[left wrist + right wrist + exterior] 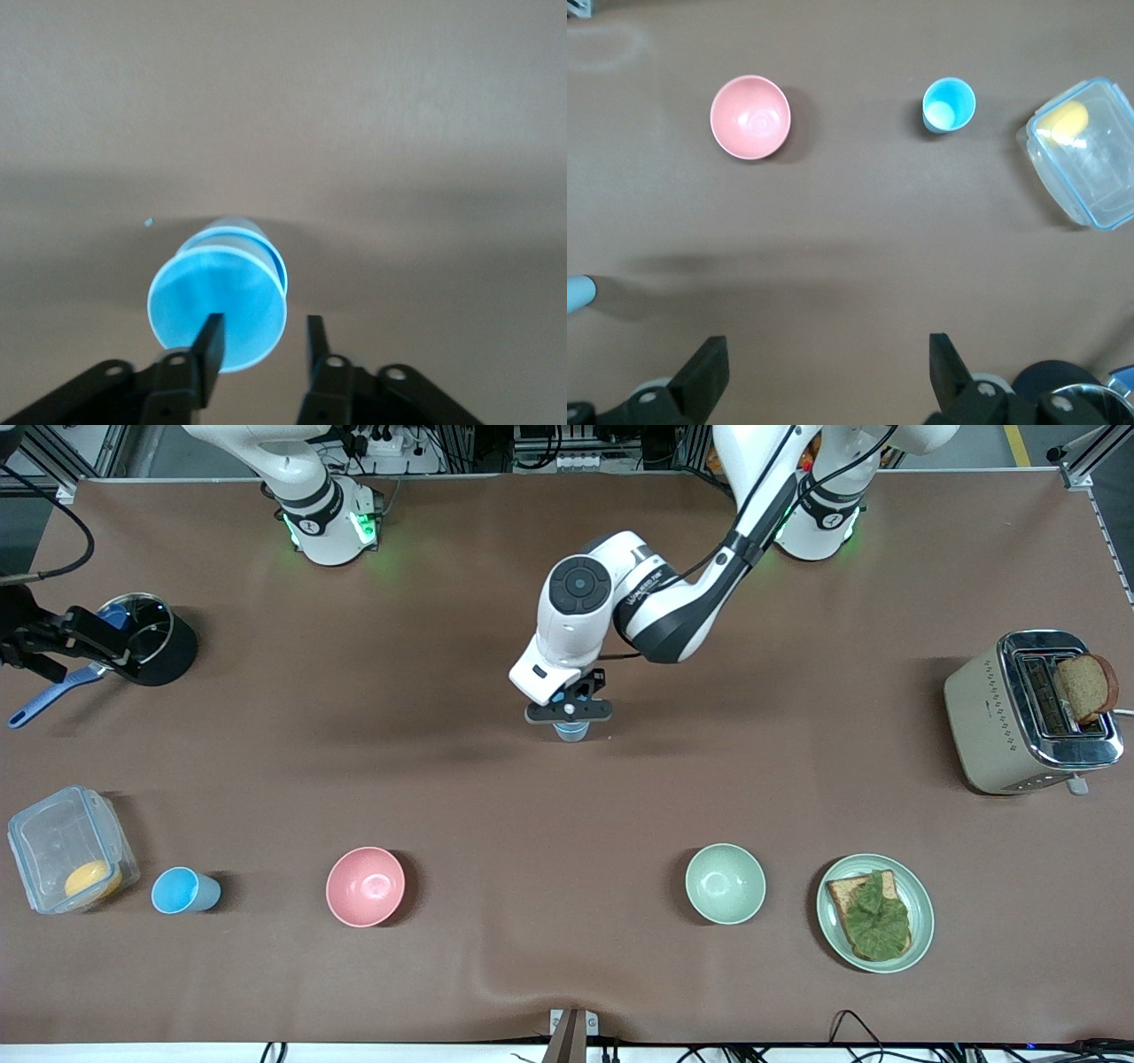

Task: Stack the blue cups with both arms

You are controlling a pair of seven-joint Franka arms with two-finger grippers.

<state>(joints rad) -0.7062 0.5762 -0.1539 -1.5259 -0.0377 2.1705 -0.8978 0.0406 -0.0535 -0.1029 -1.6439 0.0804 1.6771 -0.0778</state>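
The left gripper is at the middle of the tabletop, right over 2 blue cups, one inside the other. In the left wrist view its 2 fingers are apart and no longer pinch a rim. The other blue cup stands between the clear box and the pink bowl. The right gripper is wide open, holds nothing, and waits up high over the right arm's end of the tabletop, near the black pot.
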